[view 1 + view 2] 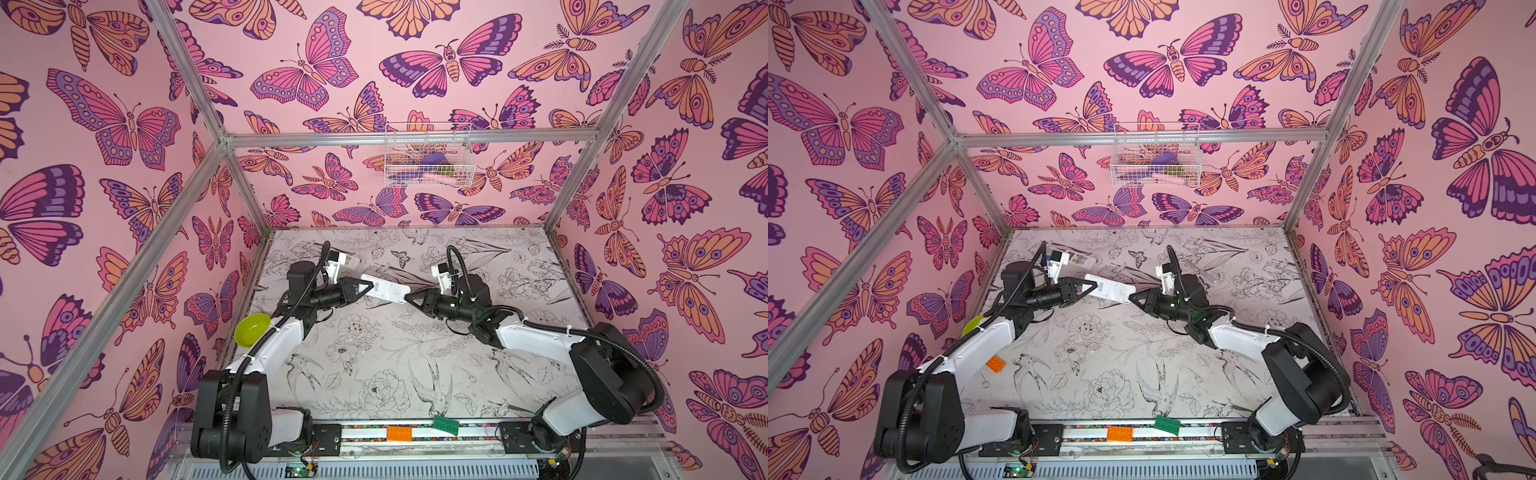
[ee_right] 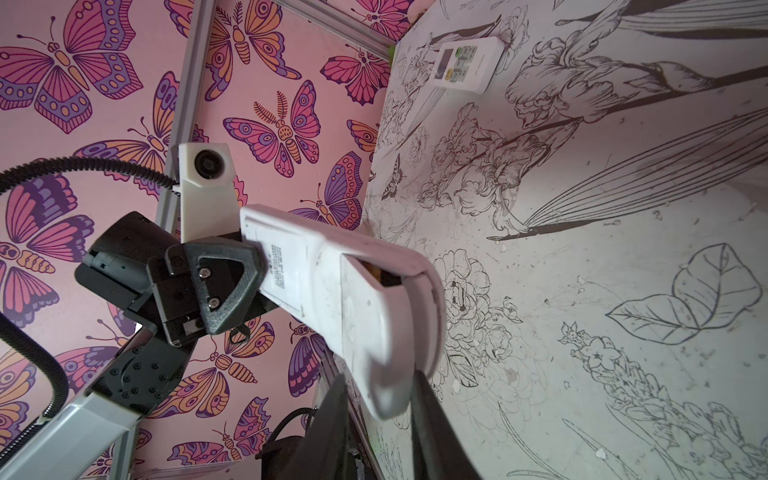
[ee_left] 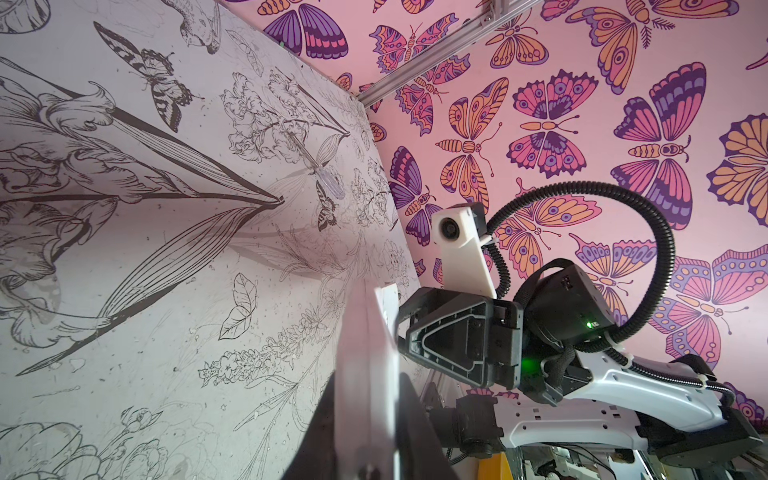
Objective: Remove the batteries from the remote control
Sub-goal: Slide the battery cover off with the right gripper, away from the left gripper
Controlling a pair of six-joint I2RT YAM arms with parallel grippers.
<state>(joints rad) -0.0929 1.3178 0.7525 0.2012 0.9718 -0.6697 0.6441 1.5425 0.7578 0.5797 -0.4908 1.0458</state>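
White oblong plastic remote control [image 1: 384,289] held clear of the floral-printed surface [image 1: 374,374], label side up, its long axis running from hand to hand. The left hand [image 1: 368,286] is clamped on the label end. The right hand [image 2: 380,395] is part open at the opposite end, where the back cover [image 2: 365,316] gapes slightly. The batteries are hidden, presumably beneath that cover. Likely next move: draw the cover along the axis toward the right arm. Bare surface lies below, and a second white remote [image 2: 465,66] sits well apart.
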